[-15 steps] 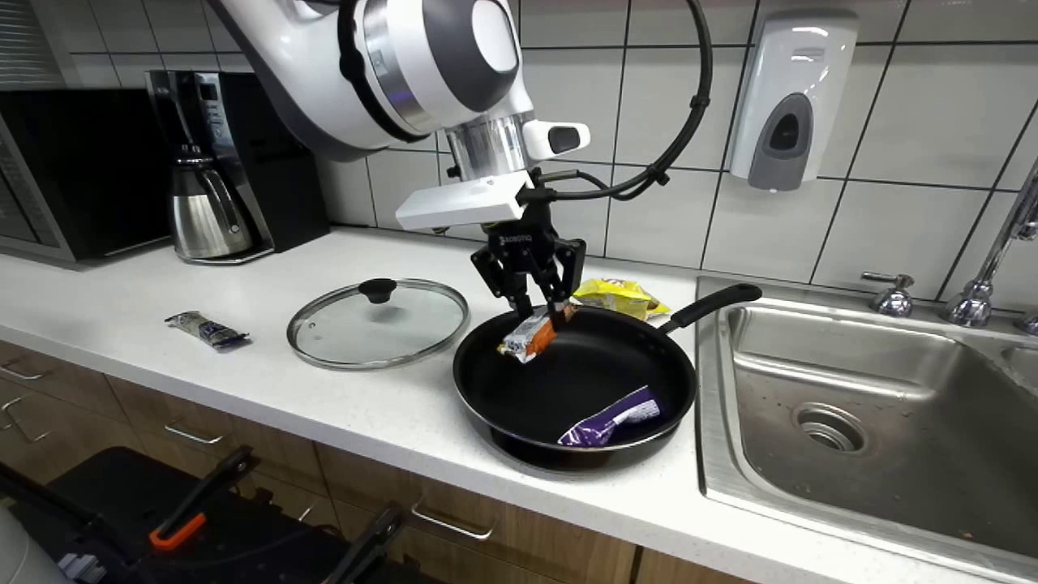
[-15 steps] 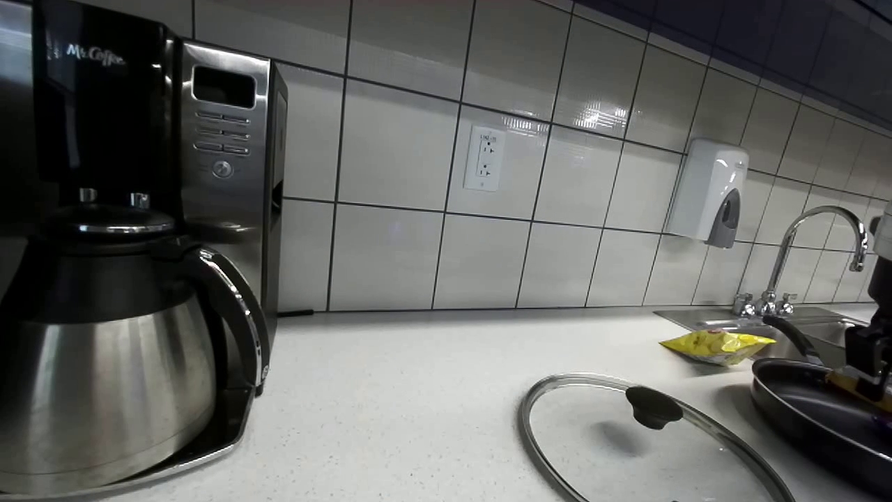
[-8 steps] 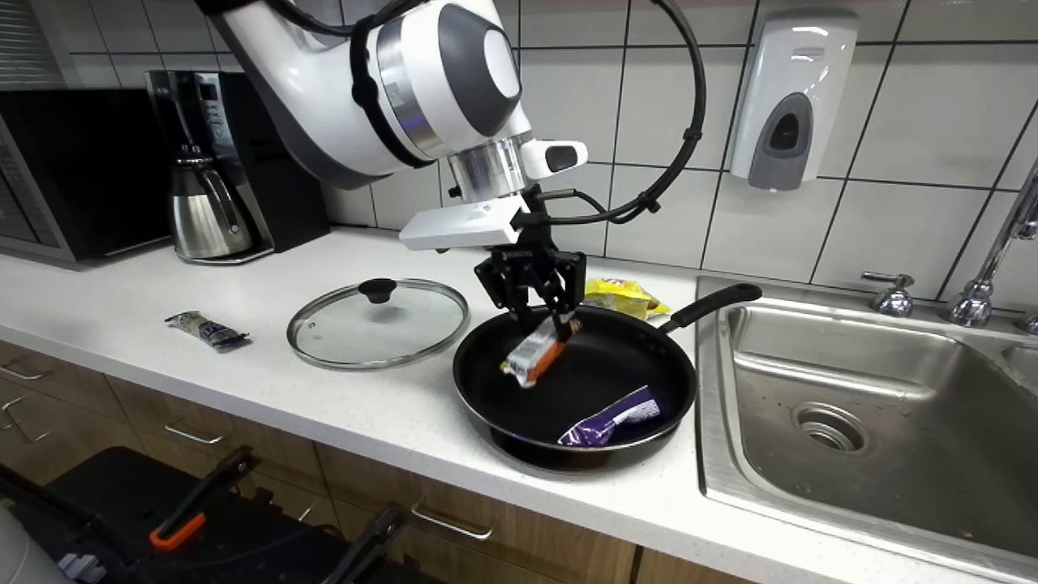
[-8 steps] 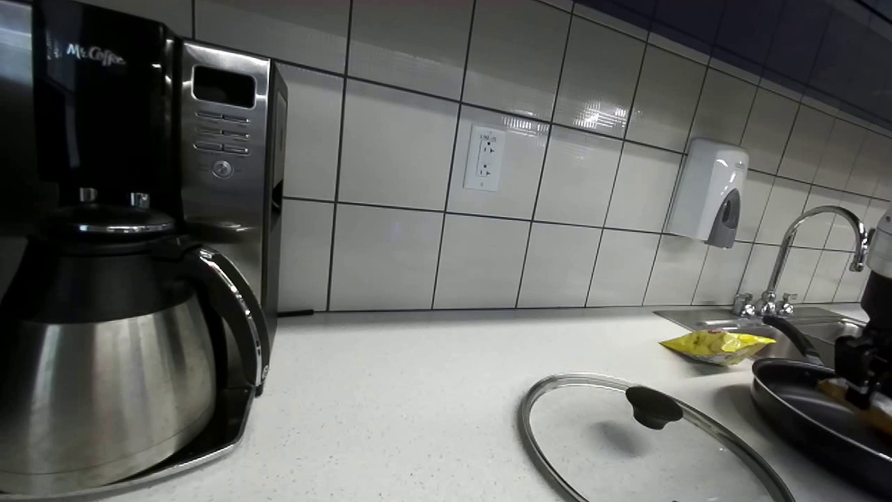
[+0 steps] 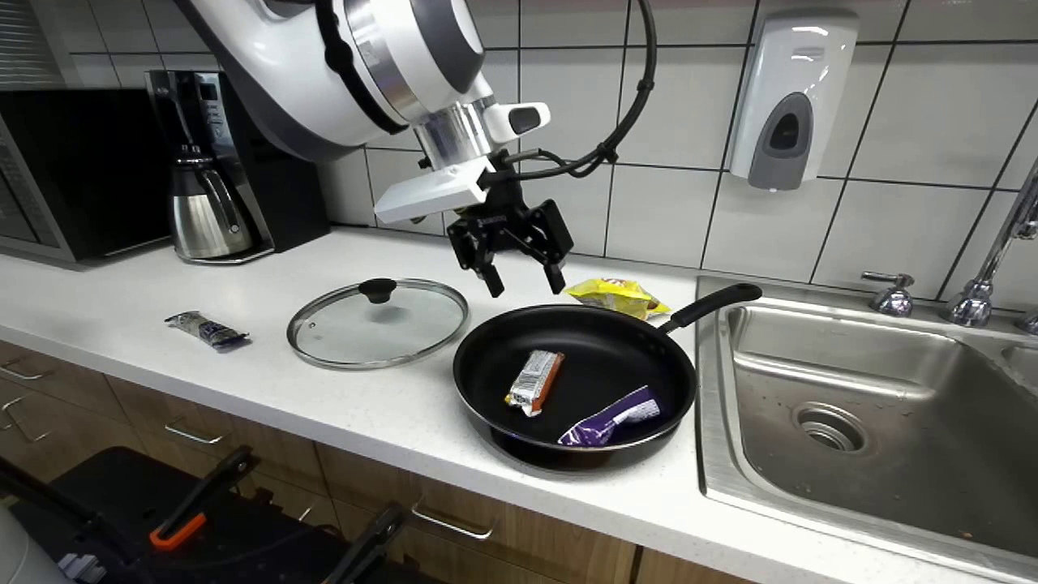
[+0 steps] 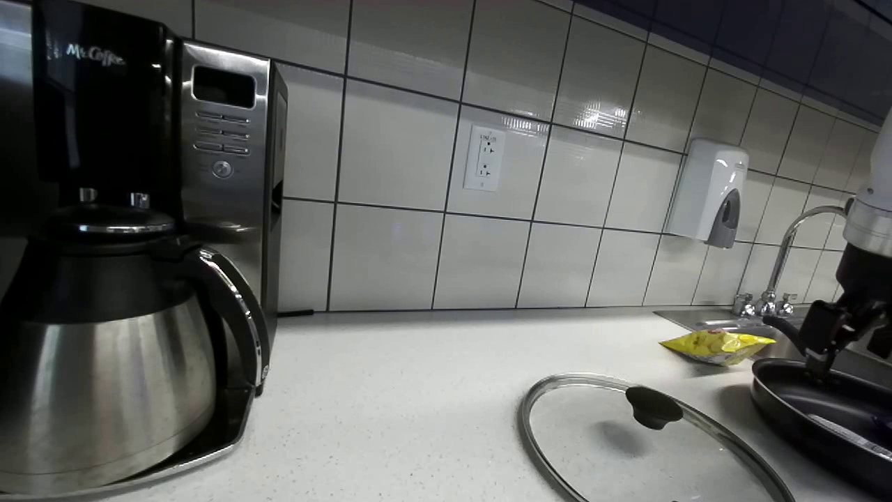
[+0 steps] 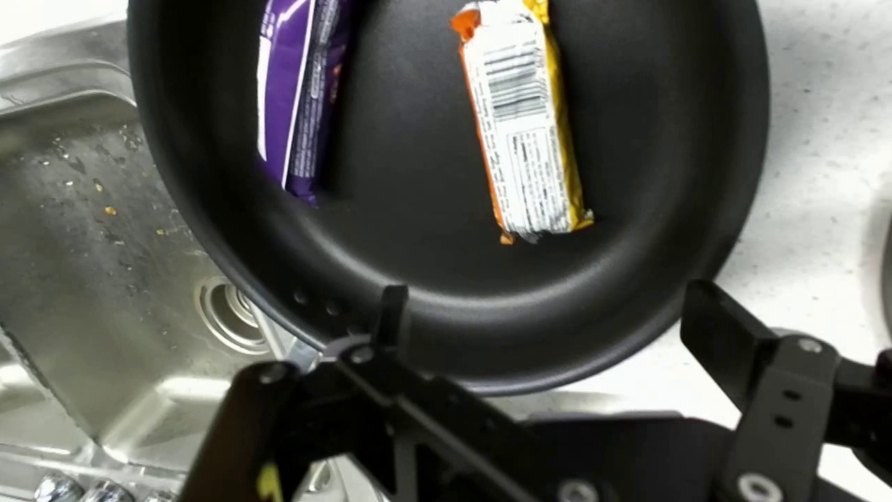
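In an exterior view, I read the end effector [image 5: 526, 284] with jaws wide; below it, a wrapped bar [image 5: 535, 383] and purple packet [image 5: 610, 418] lie in the frying pan [image 5: 600, 345]. In an exterior view, a yellow bag [image 6: 718, 346] and glass lid [image 6: 655, 446] lie apart from the end effector on the worktop [image 6: 418, 390], below tiled wall [image 6: 394, 136]. In the wrist view, the sink [image 7: 90, 237] flanks the jaws.

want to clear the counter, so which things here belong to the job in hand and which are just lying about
Part of the job, by the look of it:
gripper, open, holding nothing
frying pan
orange and white wrapped bar, in the pan
purple packet, in the pan

Apparently just lying about:
yellow bag, near the pan
glass lid, on the counter
silvery wrapped packet, on the counter
coffee maker
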You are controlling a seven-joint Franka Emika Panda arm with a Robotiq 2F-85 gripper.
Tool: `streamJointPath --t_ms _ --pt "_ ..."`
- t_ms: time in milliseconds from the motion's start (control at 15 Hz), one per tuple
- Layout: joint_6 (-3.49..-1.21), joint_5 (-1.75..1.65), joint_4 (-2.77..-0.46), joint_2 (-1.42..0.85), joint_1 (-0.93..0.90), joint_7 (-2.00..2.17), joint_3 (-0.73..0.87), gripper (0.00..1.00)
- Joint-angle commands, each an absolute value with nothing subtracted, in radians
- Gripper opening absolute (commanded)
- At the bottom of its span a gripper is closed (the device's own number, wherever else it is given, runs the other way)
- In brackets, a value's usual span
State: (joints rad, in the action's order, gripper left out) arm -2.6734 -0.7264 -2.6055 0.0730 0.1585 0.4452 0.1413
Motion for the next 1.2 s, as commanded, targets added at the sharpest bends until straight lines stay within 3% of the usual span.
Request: streamJointPath --t_ms 0,1133 --pt "-2.604 -0.739 -2.631 0.161 0.116 0.534 0.059 1.00" --pt "-2.581 -0.581 -2.506 0.097 -0.088 0.425 -0.175 1.00"
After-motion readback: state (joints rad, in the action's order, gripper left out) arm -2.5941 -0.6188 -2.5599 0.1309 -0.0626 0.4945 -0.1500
